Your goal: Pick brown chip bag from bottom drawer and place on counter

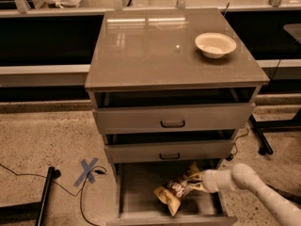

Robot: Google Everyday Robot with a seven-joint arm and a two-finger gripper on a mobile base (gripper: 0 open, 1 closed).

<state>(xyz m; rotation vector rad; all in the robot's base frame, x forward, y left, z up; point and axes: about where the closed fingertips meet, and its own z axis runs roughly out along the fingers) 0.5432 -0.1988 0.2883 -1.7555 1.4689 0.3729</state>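
Because the bottom drawer (pixel 136 187) stands pulled out beneath the two shallower drawers, its floor is exposed to the arm; the brown chip bag (pixel 178 190) lies tilted on that floor, right of centre; the gripper (pixel 201 180) meets the bag's upper right end, reaching in from the right; it is clamped on the bag; the white bowl (pixel 215 44) occupies the right rear of the counter (pixel 240 69), where the bag belongs.
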